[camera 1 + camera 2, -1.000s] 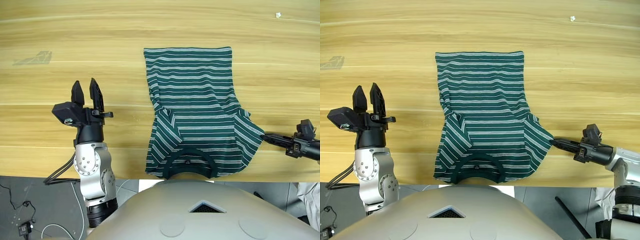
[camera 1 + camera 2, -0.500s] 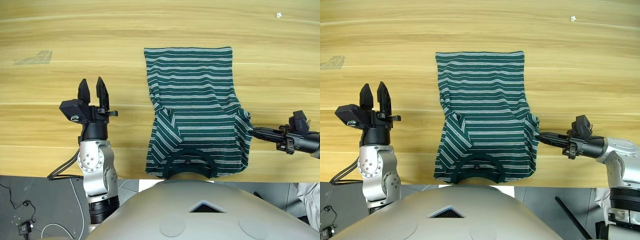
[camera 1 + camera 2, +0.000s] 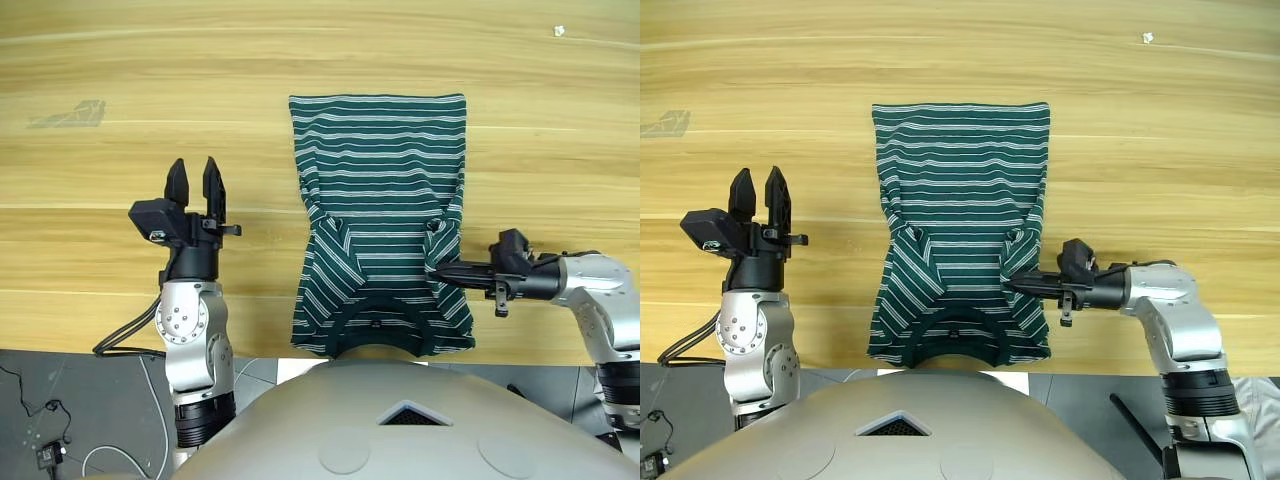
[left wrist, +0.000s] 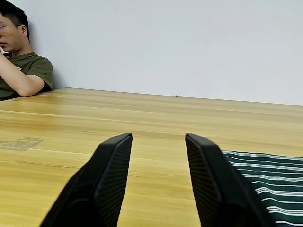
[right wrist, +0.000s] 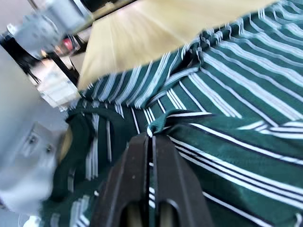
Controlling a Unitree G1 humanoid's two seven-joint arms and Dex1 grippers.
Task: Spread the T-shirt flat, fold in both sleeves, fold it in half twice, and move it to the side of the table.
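Item: T-shirt (image 3: 380, 180), frame centre, on table (image 3: 120, 60). Step: 2nd sleeve fold. Right gripper (image 3: 432, 268) pinches right sleeve (image 3: 447, 238) over the chest. Left gripper (image 3: 195, 172) half open, lower left. Next, we reckon: lay flat, release.

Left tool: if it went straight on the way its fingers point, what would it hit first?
Probably nothing: the left tool points out across the table, and that path looks free to the far edge. The T-shirt lies off to its right, outside that line.

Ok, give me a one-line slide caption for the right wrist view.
Right gripper shut on a fold of the dark green, white-striped T-shirt lying on the light wooden table.
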